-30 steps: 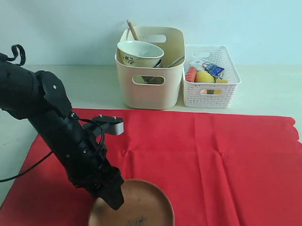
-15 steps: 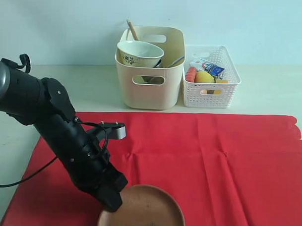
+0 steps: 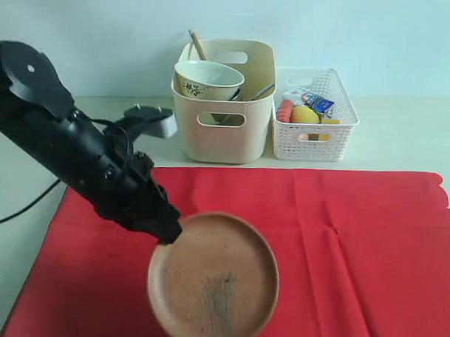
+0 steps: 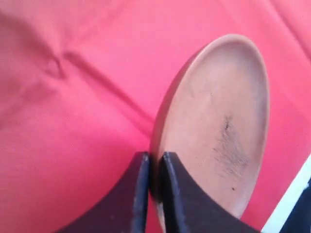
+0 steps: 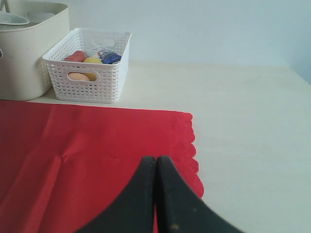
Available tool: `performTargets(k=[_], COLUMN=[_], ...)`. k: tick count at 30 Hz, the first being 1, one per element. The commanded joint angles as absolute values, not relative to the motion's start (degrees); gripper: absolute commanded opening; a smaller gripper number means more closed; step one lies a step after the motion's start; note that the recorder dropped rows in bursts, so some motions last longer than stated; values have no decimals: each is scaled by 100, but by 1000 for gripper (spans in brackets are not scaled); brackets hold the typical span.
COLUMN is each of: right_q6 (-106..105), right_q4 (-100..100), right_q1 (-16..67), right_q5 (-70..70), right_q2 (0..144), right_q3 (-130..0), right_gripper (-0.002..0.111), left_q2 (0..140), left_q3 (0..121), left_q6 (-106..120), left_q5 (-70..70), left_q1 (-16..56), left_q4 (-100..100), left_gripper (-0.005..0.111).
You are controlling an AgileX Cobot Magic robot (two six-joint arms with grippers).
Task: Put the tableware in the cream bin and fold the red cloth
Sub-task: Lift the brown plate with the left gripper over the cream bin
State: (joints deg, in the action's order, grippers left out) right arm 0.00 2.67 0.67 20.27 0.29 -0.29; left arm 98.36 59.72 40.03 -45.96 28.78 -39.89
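- The left tool (image 3: pixel 169 231) pinches the rim of the brown plate (image 3: pixel 214 280), which hangs tilted above the red cloth (image 3: pixel 355 239). This edge grip probably lets it slide on its side into the cream bin (image 3: pixel 222 135).
- The bin stands on the bench (image 3: pixel 403 138) behind the cloth and holds the bowl (image 3: pixel 208 79).
- The right tool (image 5: pixel 156 165) hovers empty, its jaws pressed together, over the cloth's scalloped edge.

- plate (image 3: pixel 214 279): one, brown
- cloth (image 3: pixel 370 247): one, red
- bin (image 3: pixel 222 142): one, cream
- basket (image 3: pixel 314 146): one, white
- bowl (image 3: pixel 208 81): one
- wooden handle (image 3: pixel 197 43): one, in bin
- metal utensil (image 3: pixel 263 90): one, in bin
- lemon (image 3: pixel 304 114): one
- carton (image 3: pixel 318 104): one
- sausage (image 3: pixel 285 110): one
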Motion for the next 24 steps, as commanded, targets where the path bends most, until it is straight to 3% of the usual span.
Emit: performTargets(k=[1,7,13,24], right_q6=[0,0,0,0], right_q4=[284,284,284,284], right_q1=[31,31,31,31], right_q5=[1958,1958,1958,1958], right_q2=[0,0,0,0], right_q3=[0,0,0,0], right_gripper=[0,0,0,0], left_q2=[9212,8906,9003,10314], left_q3=[6329,7018,7752,9029], left_q6=[3924,3865,4386,6575], left_q5=[-4538,-4058,-2725,-739], left_q1=[2593,2226,2183,2183], left_q4=[-4103,-4103,-4103,-4103], left_gripper=[0,0,0,0])
